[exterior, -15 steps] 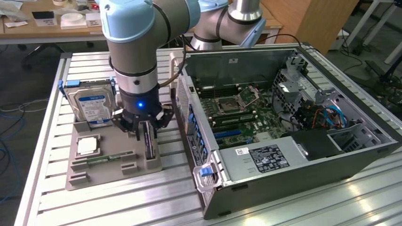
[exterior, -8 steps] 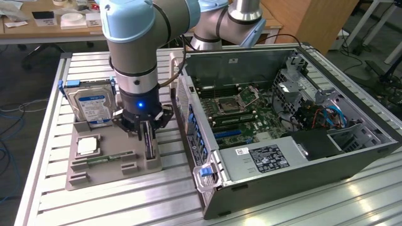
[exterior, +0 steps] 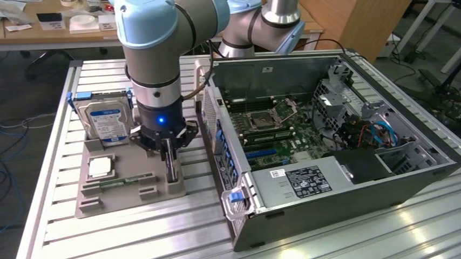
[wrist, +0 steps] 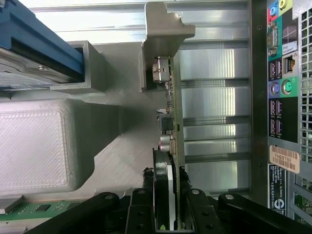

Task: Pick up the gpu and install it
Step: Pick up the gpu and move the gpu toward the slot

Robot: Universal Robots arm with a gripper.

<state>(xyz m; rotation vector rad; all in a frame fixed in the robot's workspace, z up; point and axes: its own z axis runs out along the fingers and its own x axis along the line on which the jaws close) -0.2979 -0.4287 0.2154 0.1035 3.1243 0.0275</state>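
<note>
One gripper (exterior: 170, 159), jaws narrow, straddles the gpu (wrist: 178, 122). Card stands on edge in grey holder (exterior: 115, 202), beside computer case (exterior: 346, 178).

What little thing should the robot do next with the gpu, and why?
Probably squeeze the gpu firmly before any lifting. The gripper straddles it while it stands on edge in its grey holder beside the computer case, so a loose hold might let it slip or tilt.
</note>
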